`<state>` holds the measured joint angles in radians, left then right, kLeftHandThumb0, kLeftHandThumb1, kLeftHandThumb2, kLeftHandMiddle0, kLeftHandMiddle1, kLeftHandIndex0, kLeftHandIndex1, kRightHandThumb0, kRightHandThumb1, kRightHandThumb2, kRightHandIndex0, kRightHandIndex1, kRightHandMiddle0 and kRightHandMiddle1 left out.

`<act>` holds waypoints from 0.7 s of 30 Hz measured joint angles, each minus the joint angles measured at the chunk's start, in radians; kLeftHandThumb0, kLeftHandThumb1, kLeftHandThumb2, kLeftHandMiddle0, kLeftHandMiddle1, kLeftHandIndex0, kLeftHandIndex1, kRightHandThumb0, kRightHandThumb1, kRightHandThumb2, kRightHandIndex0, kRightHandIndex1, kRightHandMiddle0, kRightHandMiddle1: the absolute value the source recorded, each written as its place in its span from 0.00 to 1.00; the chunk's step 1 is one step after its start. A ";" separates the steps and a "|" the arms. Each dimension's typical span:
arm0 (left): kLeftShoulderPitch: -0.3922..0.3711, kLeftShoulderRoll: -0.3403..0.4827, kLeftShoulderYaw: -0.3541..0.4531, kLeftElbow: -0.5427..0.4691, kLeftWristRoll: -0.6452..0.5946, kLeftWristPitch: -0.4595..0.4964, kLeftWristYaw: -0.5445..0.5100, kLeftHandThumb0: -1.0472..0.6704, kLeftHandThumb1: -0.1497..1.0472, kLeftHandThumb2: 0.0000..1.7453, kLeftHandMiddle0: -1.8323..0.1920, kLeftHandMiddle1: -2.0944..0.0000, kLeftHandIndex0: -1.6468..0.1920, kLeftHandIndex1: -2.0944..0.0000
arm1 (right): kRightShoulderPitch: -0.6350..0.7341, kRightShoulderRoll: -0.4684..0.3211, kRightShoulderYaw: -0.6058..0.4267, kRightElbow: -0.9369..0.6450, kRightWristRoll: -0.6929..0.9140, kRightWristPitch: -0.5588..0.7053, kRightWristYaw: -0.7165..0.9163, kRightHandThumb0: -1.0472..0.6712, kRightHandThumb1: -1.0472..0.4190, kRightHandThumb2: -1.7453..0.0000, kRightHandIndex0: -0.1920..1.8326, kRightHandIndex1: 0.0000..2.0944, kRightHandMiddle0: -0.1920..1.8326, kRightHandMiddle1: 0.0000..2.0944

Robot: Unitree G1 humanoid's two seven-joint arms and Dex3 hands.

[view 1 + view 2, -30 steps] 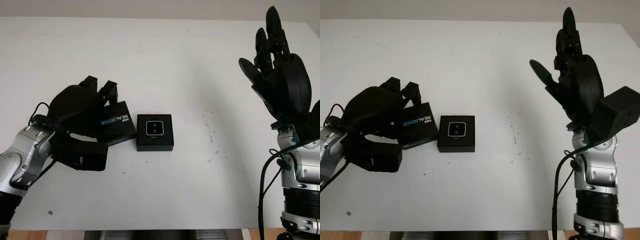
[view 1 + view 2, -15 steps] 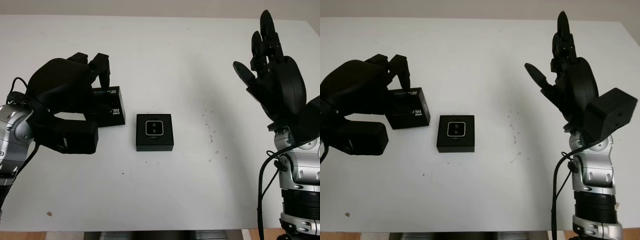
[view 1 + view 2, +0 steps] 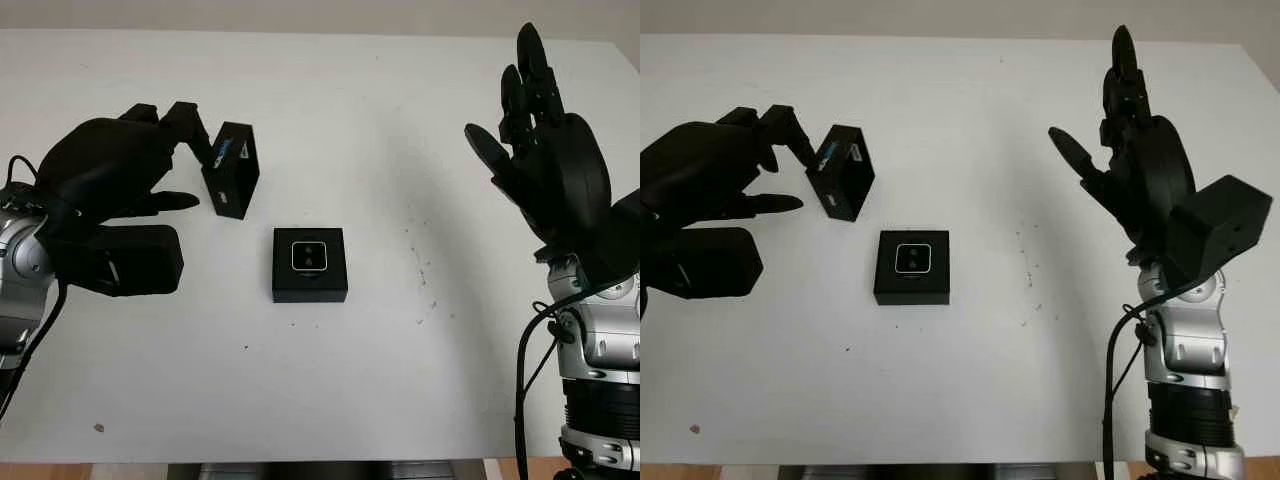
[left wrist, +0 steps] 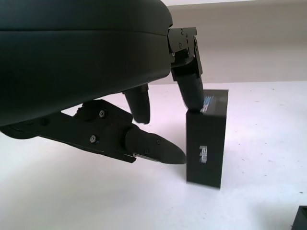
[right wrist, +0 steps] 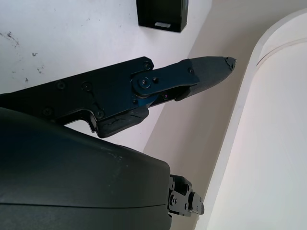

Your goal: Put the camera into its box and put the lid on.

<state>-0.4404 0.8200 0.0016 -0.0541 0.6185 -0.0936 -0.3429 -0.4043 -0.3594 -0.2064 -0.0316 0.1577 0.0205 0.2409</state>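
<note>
"That small black cardboard lid (image 3: 231, 169) stands on edge at ten o'clock of the black square box holding the camera (image 3: 310, 264). It looks light, stiff, tippy."

"Left hand (image 3: 105, 180) touches its top with one fingertip (image 4: 193, 98), gripping nothing. I'd pinch its side walls."

"Bare white table (image 3: 330, 380) all round; right hand (image 3: 550, 165) open, raised at three o'clock."

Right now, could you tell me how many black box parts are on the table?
2: the box with the camera sits mid-table; the lid stands on edge behind and to its left, a fingertip of the left hand touching its top.
</note>
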 measured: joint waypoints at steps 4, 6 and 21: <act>0.001 0.000 0.000 0.010 0.008 -0.009 0.022 0.37 1.00 0.06 0.90 0.51 0.89 0.66 | 0.000 0.000 0.000 0.000 -0.001 0.000 0.000 0.14 0.00 0.93 0.00 0.00 0.00 0.02; 0.001 0.000 0.000 0.011 0.008 -0.012 0.028 0.38 1.00 0.06 0.89 0.52 0.88 0.67 | 0.000 0.000 0.000 0.000 -0.001 0.000 0.000 0.14 0.00 0.93 0.00 0.00 0.00 0.02; 0.005 -0.006 0.003 0.025 -0.015 -0.055 0.105 0.37 1.00 0.07 0.90 0.49 0.87 0.66 | 0.000 0.001 0.003 0.000 -0.014 0.000 -0.003 0.15 0.00 0.93 0.00 0.00 0.00 0.01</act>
<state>-0.4352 0.8141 0.0045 -0.0291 0.6034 -0.1489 -0.2376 -0.4045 -0.3588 -0.2038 -0.0314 0.1437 0.0202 0.2379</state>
